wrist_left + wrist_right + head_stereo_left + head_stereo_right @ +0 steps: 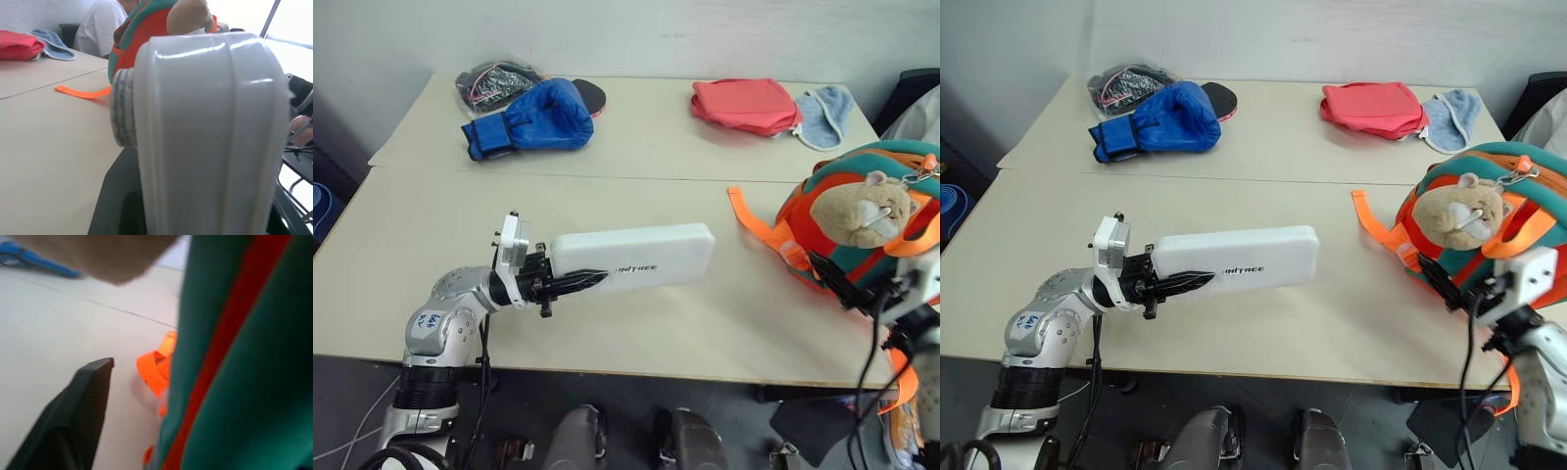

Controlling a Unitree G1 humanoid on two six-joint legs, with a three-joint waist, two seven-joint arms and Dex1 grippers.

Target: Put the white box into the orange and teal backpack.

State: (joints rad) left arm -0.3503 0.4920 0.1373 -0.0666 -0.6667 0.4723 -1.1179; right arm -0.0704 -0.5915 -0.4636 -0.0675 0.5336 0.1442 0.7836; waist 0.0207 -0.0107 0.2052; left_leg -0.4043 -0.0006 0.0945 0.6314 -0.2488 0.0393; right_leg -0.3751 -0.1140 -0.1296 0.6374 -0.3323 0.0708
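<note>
White box [641,256]: clamped at its near end by the left gripper [576,282], held above the table [440,264], long axis toward the orange and teal backpack [1489,220]. Backpack: at the table's right edge, plush toy [1454,209] facing up. Right gripper [1445,286]: against the backpack's side, jaws partly open, whether closing cannot be told.

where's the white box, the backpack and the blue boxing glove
white box [651,253], left eye view, middle of its top face
orange and teal backpack [1449,176], right eye view, teal upper rim
blue boxing glove [543,113], left eye view, padded fist part
</note>
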